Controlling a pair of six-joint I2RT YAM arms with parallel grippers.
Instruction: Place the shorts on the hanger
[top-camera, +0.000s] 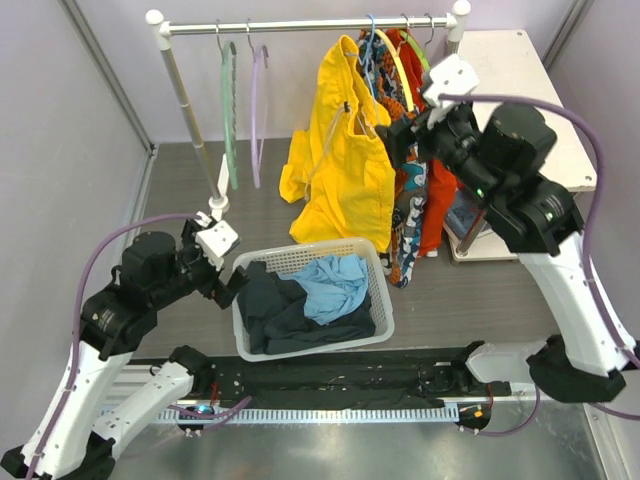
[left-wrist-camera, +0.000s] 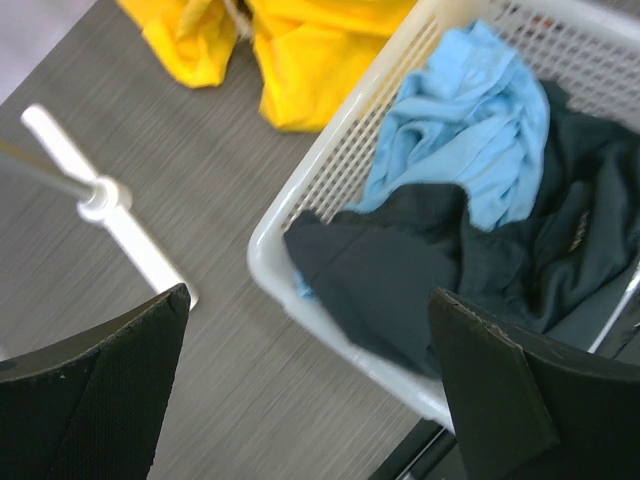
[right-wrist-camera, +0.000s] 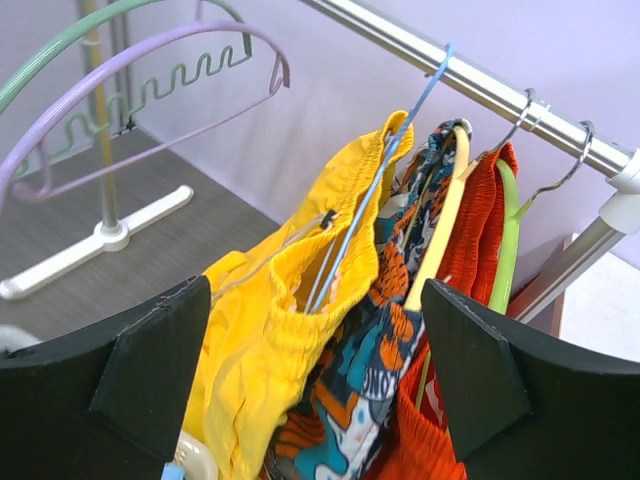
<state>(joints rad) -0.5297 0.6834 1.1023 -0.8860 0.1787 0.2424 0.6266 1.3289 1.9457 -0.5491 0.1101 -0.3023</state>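
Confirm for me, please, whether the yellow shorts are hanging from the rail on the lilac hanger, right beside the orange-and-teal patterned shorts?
Not quite. The yellow shorts hang on the thin light-blue hanger, hooked over the rail; the lilac hanger hangs bare further along. The right wrist view shows this. They are indeed right beside the patterned shorts.

Colours showing at 12 o'clock.
Shorts (top-camera: 345, 170) glowing bright yellow, hanger (right-wrist-camera: 393, 150) running light blue; at their 3 o'clock, patterned pair (right-wrist-camera: 350, 400) showing orange-teal.
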